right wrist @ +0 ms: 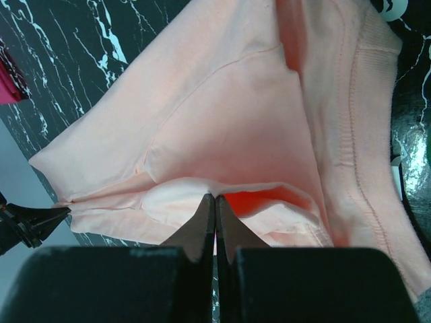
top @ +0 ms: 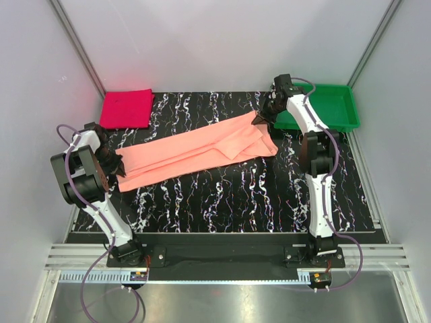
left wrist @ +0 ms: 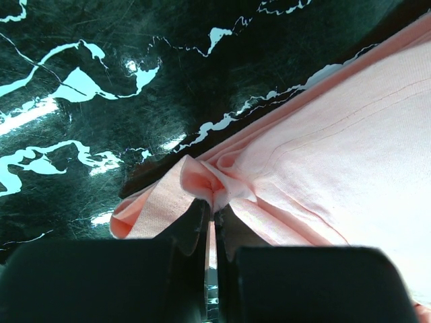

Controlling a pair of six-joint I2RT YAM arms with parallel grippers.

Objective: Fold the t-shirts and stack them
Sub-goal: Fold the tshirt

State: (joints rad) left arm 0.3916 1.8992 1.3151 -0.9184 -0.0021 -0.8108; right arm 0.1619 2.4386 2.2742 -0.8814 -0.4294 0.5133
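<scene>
The salmon-pink t-shirt [top: 195,149] lies folded into a long band, stretched diagonally across the black marbled table [top: 229,195] between my two grippers. My left gripper [top: 114,163] is shut on a bunched fold at the band's lower left end [left wrist: 209,180]; its jaws pinch cloth at the tips [left wrist: 214,210]. My right gripper [top: 264,116] is shut on the shirt's upper right edge [right wrist: 222,188], its tips [right wrist: 215,200] pressed together on a thin fold. The magenta-red t-shirt [top: 126,108] lies folded in a square at the table's back left corner.
A green plastic tray [top: 337,106] stands at the back right, just behind my right arm. White walls enclose the table on three sides. A sliver of the magenta shirt [right wrist: 8,84] shows at the left edge of the right wrist view.
</scene>
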